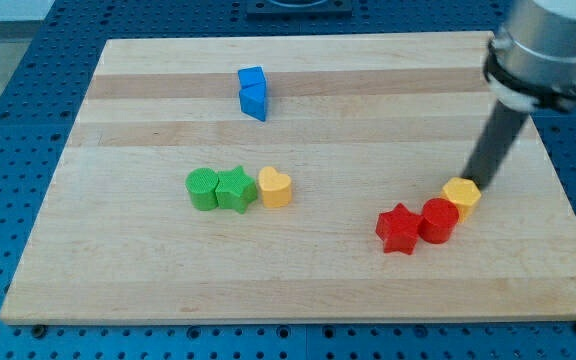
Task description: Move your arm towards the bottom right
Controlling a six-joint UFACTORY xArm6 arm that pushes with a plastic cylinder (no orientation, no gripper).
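My rod comes down from the view's top right, and my tip (471, 181) rests on the wooden board (298, 285) just above a yellow hexagon block (461, 194). A red cylinder (439, 220) touches the yellow hexagon on its lower left, and a red star (399, 229) sits against the cylinder's left. Near the middle, a green cylinder (203, 189), a green star (235, 189) and a yellow heart (274, 187) form a row. Two blue blocks (253, 93) stand together near the view's top.
The board lies on a blue perforated table (28, 100). The arm's grey body (545, 50) fills the view's top right corner. The board's right edge runs close to my tip's right.
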